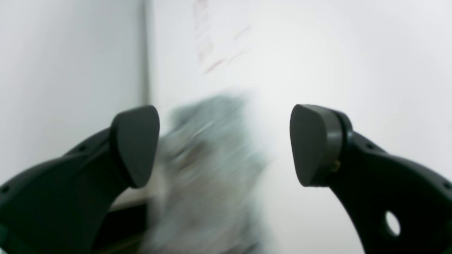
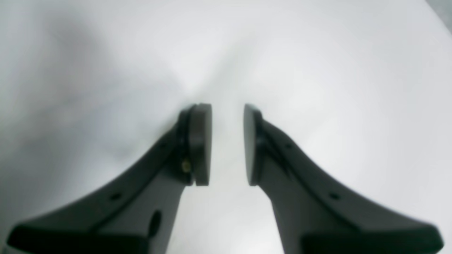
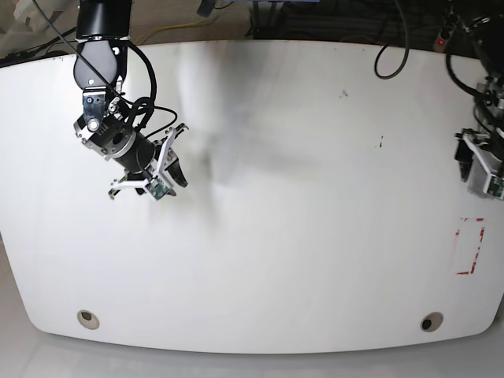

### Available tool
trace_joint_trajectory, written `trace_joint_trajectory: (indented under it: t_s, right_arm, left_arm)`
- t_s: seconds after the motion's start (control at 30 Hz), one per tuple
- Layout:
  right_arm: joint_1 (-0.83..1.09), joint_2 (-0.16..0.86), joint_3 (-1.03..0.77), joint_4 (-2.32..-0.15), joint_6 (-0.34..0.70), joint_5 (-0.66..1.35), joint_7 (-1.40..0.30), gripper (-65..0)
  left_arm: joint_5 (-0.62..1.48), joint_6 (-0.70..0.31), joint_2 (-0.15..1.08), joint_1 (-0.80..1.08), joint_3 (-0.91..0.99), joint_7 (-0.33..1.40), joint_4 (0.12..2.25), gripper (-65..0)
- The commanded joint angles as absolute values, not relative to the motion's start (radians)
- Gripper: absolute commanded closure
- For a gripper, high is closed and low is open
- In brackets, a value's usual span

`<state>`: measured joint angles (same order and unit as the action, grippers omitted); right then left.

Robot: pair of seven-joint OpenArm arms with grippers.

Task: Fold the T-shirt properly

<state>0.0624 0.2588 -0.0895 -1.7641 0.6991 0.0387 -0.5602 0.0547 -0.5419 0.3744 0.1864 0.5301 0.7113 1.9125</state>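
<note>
Grey blur, perhaps the T-shirt [image 1: 212, 169], between wide left jaws, white table [image 3: 299, 236]

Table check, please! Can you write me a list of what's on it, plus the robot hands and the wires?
Surface: white table, two round holes near the front edge, small dark specks.
Job's things: grey T-shirt, only a blur in the left wrist view; partly seen at the right edge of the base view.
Clutter: red tape rectangle by the table's side edge.
Grippers: left gripper wide open, gripping nothing; right gripper slightly open, empty.
Cables: black cables at the far edge.
Surroundings: nothing seen clearly.
</note>
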Motion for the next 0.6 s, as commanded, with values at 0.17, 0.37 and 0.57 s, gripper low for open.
trace_joint_trajectory:
  t_s: [0.17, 0.37, 0.57]
  right_arm:
    - [0.113, 0.188, -0.166, -1.623, 0.698, -0.145, -0.099, -13.8]
    - [0.196, 0.185, -0.186, -1.537, 0.539, -0.142, 0.108, -13.8]
    - [0.326, 0.18, -0.259, -1.54, 0.504, -0.054, 0.143, -13.8]
  left_arm:
    - [-0.051, -0.432, 0.14, 0.277, 0.455, 0.186, 1.867, -53.5]
    - [-0.073, -0.246, 0.065, 0.401, 0.329, -0.102, 1.712, -53.5]
    - [-0.07, -0.137, 0.035, 0.564, 0.226, -0.24, 1.675, -53.5]
